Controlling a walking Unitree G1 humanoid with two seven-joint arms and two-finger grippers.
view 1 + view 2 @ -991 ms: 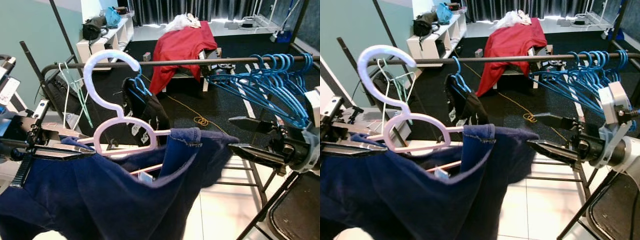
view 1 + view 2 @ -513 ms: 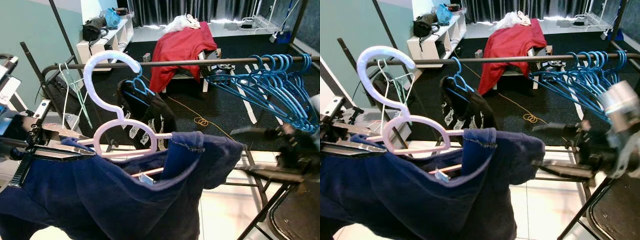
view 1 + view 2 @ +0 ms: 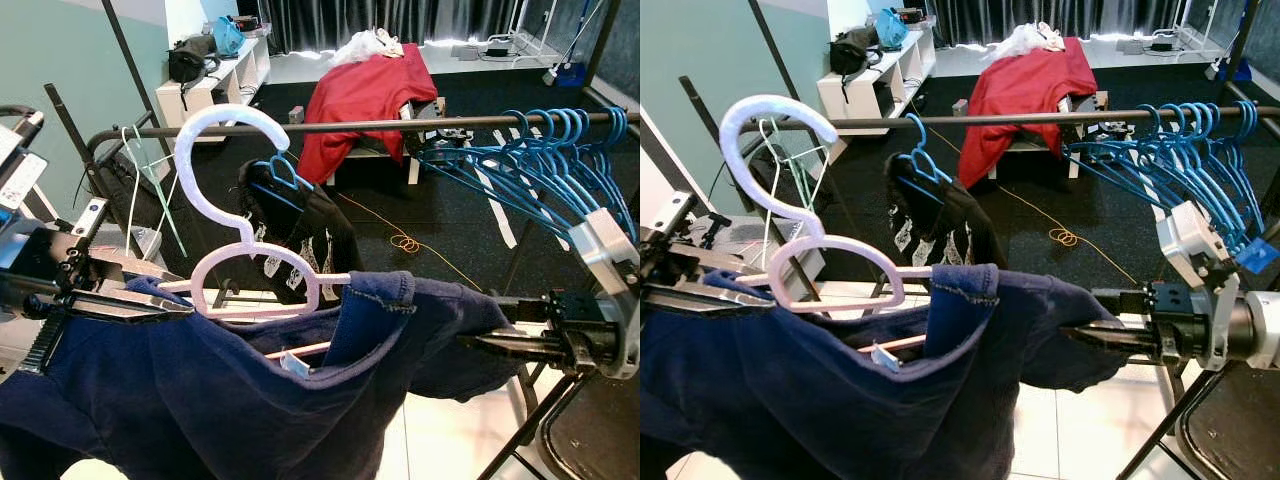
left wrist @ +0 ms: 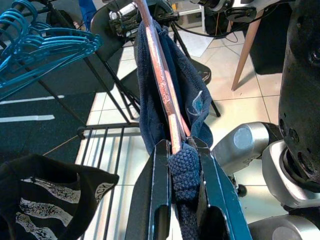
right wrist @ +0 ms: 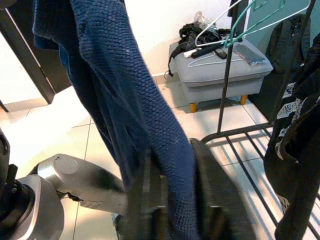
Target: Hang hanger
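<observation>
While the left gripper (image 3: 150,300) sits at the left edge of the left eye view, its two black fingers (image 4: 160,200) are closed narrowly on the navy sweater (image 3: 200,400) and on the shoulder end of the pink hanger (image 3: 255,275) threaded through it; the left wrist view shows the hanger's pink bar and the knit cloth pinched together between them. At the right edge, slightly below centre, the right gripper (image 3: 1090,335) has its fingers clamped on the sweater's far shoulder, the blue knit filling the gap between them in the right wrist view. The sweater hangs stretched between the two grippers across the lower half of the frame, its collar open in the middle. The hanger's hook rises in the upper left, in front of the dark clothes rail (image 3: 400,124); whether it touches the rail cannot be told. On the rail hang a black garment (image 3: 300,225) near centre and a bunch of blue hangers (image 3: 550,165) at upper right. A red cloth (image 3: 365,95) lies top centre behind.
</observation>
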